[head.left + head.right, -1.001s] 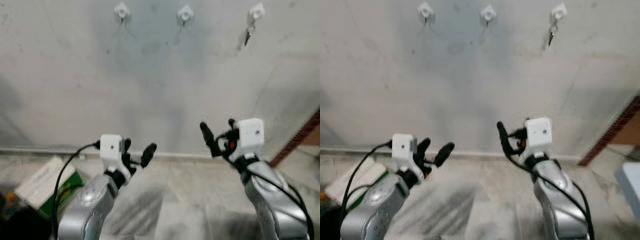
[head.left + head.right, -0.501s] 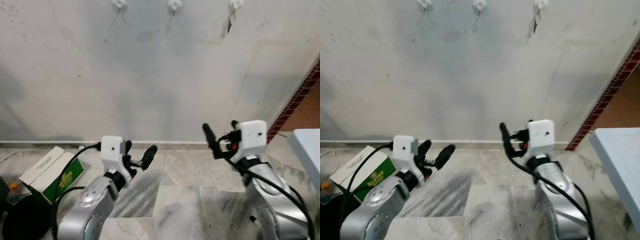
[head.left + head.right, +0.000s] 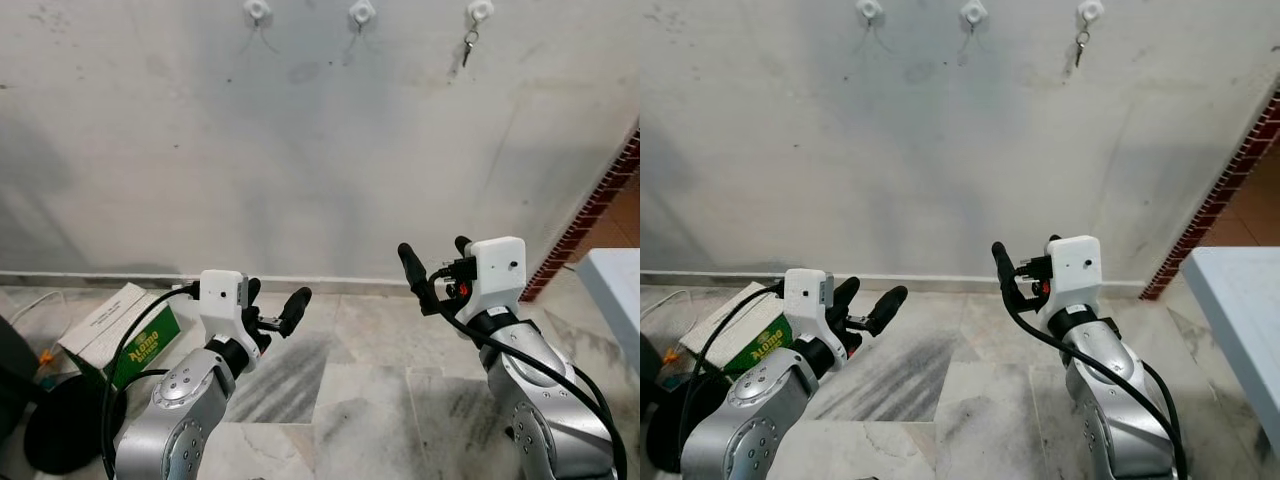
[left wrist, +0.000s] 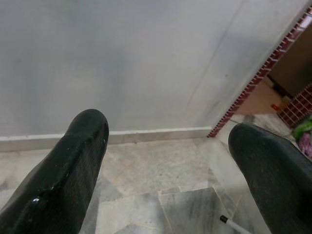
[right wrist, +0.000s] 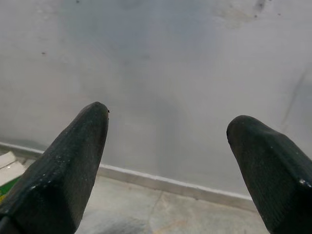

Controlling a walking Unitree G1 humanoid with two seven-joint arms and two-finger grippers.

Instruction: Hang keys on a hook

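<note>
A small set of keys [image 3: 467,45] hangs from the rightmost of three white hooks [image 3: 480,11] high on the grey wall; the middle hook [image 3: 362,12] and the left hook [image 3: 257,10] are bare. Both arms are raised in front of me, well below the hooks. My left gripper [image 3: 272,303] is open with nothing between its fingers [image 4: 83,141]. My right gripper [image 3: 436,262] is open too, with nothing between its black fingers [image 5: 80,146], and faces the wall.
A green and white box [image 3: 125,325] lies on the marble floor at the left by the skirting, with a black round object [image 3: 65,435] in front of it. A brick-edged corner [image 3: 600,205] and a white table edge [image 3: 615,290] stand at the right.
The whole picture has shifted and the hooks look smaller and closer together, so the camera has drawn back from the wall. Both arms hold the same pose with open grippers.
</note>
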